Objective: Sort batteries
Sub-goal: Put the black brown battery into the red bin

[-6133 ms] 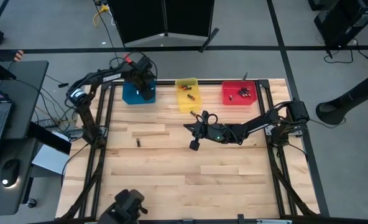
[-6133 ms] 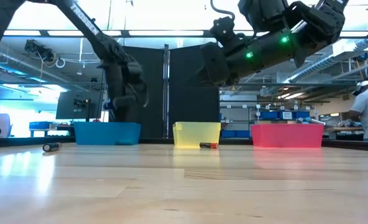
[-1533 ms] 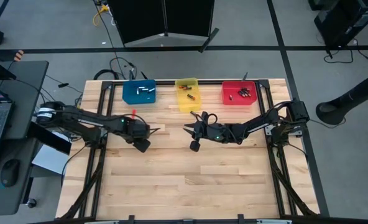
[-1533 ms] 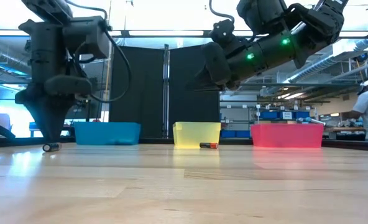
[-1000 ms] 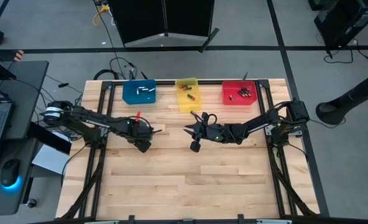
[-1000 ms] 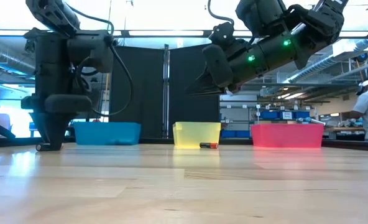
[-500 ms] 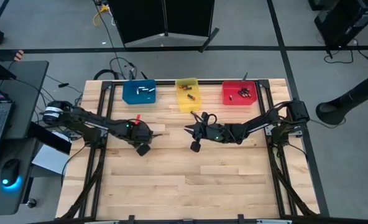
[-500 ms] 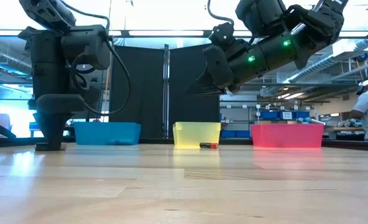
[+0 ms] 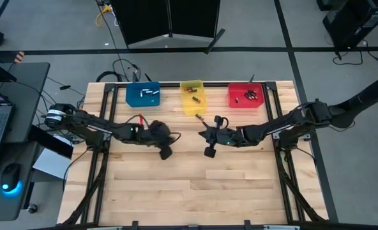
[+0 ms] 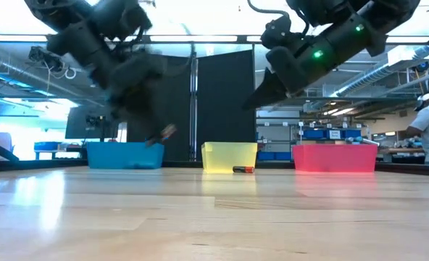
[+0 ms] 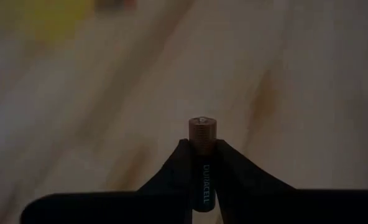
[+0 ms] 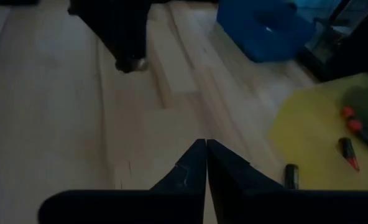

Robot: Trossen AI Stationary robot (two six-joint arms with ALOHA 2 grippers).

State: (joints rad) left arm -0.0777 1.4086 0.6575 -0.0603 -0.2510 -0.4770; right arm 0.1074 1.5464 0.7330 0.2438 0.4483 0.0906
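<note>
Battery (image 11: 202, 163) pinched in left fingers (image 11: 171, 174)

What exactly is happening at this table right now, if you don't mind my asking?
The robot is sorting batteries into three coloured bins at the far edge of the table. The left gripper is shut on a battery and holds it above the wooden table, near the middle. The right gripper is shut and empty, hovering near the yellow bin. One battery lies on the table in front of that bin. The blue bin and red bin already hold some cells.
</note>
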